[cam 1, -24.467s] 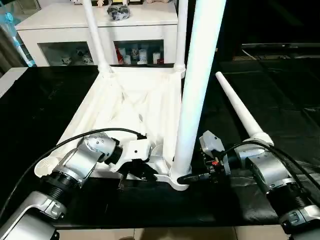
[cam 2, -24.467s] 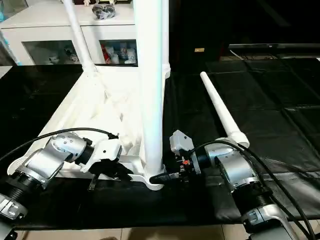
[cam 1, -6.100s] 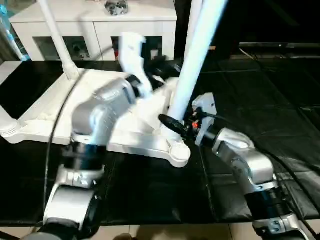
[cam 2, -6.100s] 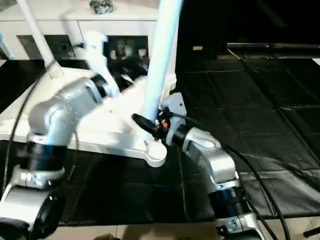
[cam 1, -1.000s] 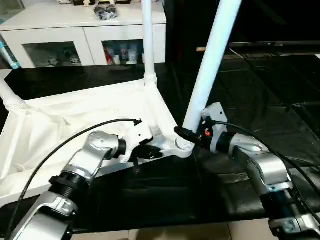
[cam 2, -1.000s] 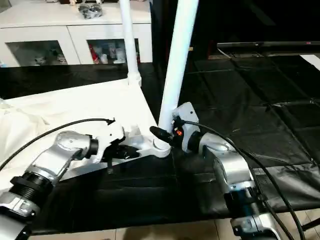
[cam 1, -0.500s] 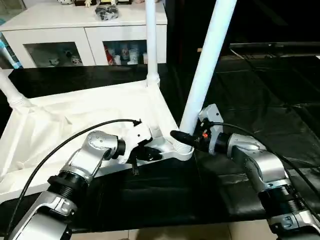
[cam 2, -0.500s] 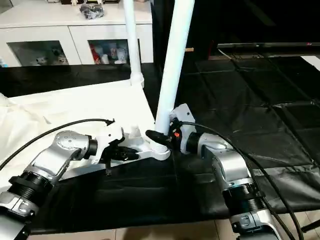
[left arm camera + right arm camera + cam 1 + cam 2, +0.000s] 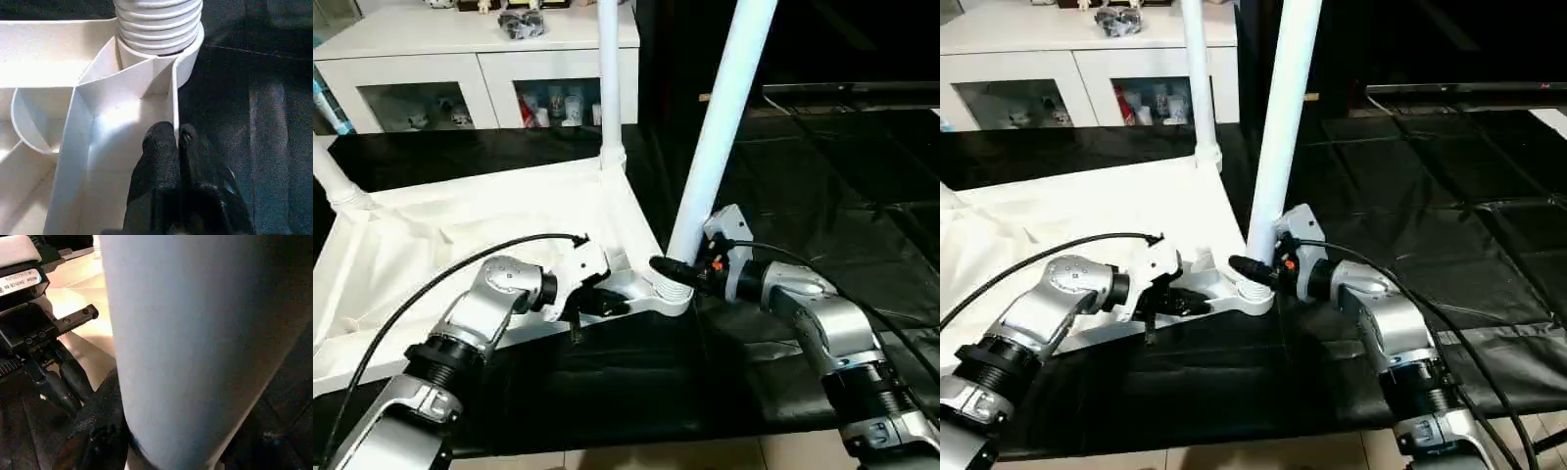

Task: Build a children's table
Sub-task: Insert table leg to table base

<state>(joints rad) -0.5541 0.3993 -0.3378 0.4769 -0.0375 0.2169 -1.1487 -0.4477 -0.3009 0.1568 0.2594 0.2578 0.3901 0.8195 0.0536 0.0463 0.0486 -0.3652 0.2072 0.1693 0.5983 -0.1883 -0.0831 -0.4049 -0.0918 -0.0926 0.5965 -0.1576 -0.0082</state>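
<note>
The left gripper (image 9: 170,142) is clenched on the thin outer wall of the children's table (image 9: 460,245), its two black fingers (image 9: 159,147) pinching the rim from either side just beside the near corner socket (image 9: 671,294). The right gripper (image 9: 674,271) grasps the base of the nearest leg (image 9: 724,117), one finger on each side of the tube directly above that socket.

The table lies upside down on the black mat (image 9: 822,196), ribbed underside facing up. Its near right corner sits between the two grippers. The gripped leg stands in the socket, tilted slightly to the right as it rises. Its ribbed lower end (image 9: 159,24) is seated in the socket collar.

A second leg (image 9: 609,78) stands upright at the far corner. A third (image 9: 333,176) rises at the left corner. A white cabinet (image 9: 480,69) with glass doors stands beyond the mat.
</note>
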